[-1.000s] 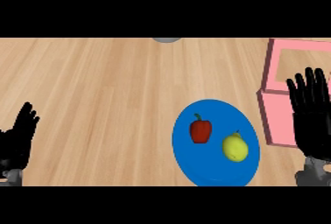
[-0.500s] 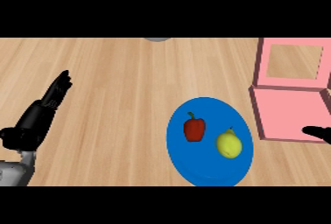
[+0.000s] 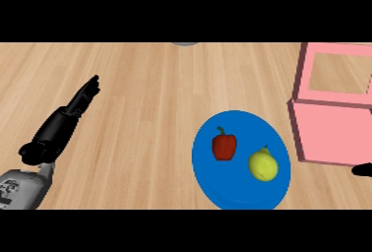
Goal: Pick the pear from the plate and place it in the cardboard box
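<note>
A yellow pear (image 3: 263, 165) lies on the right part of a blue plate (image 3: 218, 187), beside a red bell pepper (image 3: 224, 146). To the right stands a pink box (image 3: 330, 115) with an opening at its top. My left hand (image 3: 64, 122) stretches over the counter at the left, fingers straight and pointing up and right, far from the plate. Of my right hand (image 3: 362, 170) only a small black tip shows at the right edge, below the box; its fingers are out of frame.
A grey round object (image 3: 185, 43) peeks in at the top edge. The wooden counter (image 3: 145, 88) spreads between my left hand and the plate.
The view has shifted. My left hand has moved further into view at the left. My right hand, raised by the box a second ago, has sunk almost out of view at the right edge.
</note>
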`<state>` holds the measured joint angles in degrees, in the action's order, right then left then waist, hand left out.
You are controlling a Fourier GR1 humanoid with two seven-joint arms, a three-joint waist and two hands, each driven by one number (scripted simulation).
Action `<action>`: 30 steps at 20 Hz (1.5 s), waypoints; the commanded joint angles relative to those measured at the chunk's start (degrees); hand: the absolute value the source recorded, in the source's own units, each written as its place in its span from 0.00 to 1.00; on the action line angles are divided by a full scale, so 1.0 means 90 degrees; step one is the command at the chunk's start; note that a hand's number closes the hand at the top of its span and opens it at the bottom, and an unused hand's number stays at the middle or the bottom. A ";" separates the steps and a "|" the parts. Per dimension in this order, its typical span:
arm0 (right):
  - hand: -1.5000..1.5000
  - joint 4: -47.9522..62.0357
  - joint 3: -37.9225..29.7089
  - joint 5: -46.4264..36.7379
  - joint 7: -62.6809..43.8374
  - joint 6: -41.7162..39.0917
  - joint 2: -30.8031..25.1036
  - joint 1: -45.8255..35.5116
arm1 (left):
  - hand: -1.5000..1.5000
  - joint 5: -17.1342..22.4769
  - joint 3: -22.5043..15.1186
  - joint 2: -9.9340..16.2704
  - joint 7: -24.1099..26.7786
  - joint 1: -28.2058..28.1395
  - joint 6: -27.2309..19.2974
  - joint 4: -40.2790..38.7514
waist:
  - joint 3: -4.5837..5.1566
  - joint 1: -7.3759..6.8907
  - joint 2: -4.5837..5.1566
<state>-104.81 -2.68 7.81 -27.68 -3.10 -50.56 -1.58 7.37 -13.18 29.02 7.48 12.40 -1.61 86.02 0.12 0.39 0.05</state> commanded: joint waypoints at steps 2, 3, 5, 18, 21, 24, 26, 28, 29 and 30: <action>0.00 -0.0119 0.0570 0.0326 -0.1077 -0.1304 -0.0791 -0.0465 | 0.50 0.0011 -0.0078 -0.0084 -0.0308 0.0330 0.0152 0.0147 | -0.0001 -0.0149 0.0012; 0.00 -0.0075 0.0834 0.0284 -0.1131 -0.1494 -0.0795 -0.0642 | 0.50 -0.0096 -0.0082 -0.0070 -0.0297 0.0345 0.0090 0.0150 | -0.0002 -0.0221 0.0026; 0.00 -0.0337 0.1085 0.0627 -0.1806 -0.1856 -0.0847 -0.1148 | 0.50 -0.0109 -0.0118 -0.0194 -0.0288 0.0342 0.0090 0.0057 | 0.0004 -0.0227 0.0023; 0.00 0.0629 0.2918 0.1405 -0.4691 -0.2642 0.0414 -0.3748 | 0.50 -0.0229 0.0045 -0.0268 -0.0186 0.0121 0.0304 0.0142 | 0.0000 -0.0201 -0.0003; 0.00 0.0818 0.3317 0.1350 -0.4937 -0.2443 0.0707 -0.3942 | 0.50 -0.0357 0.0053 -0.0463 -0.0185 0.0345 0.0178 0.0012 | -0.0001 -0.0150 0.0001; 0.00 0.1213 0.3233 0.1371 -0.4755 -0.2445 0.0860 -0.3949 | 0.50 -0.0424 0.0159 -0.0455 -0.0181 0.0213 0.0227 -0.0118 | -0.0007 -0.0095 -0.0002; 0.00 0.1273 0.3502 0.1249 -0.4953 -0.2292 0.1110 -0.4126 | 0.50 -0.0342 0.0310 -0.0321 -0.0132 0.0283 0.0418 -0.0129 | -0.0006 -0.0116 0.0000; 0.00 0.1154 0.3681 0.1108 -0.4886 -0.2261 0.1067 -0.3958 | 0.50 -0.0395 0.0326 -0.0459 -0.0143 0.0491 0.0384 -0.0323 | -0.0006 -0.0056 0.0000; 0.00 0.1410 0.3832 0.0925 -0.5011 -0.2108 0.1217 -0.4157 | 0.50 -0.0402 0.0175 -0.0384 -0.0295 0.0010 0.0401 0.0177 | -0.0006 -0.0165 -0.0011; 0.00 0.0951 0.3969 0.0886 -0.5207 -0.1980 0.1174 -0.3984 | 0.50 -0.0383 0.0285 -0.0428 -0.0070 -0.0040 0.0371 0.0039 | -0.0004 -0.0091 -0.0025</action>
<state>-94.42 30.01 17.42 -63.23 -20.75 -42.03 -36.34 4.12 -11.15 25.47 5.86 13.90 1.54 85.86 0.08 -0.68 -0.02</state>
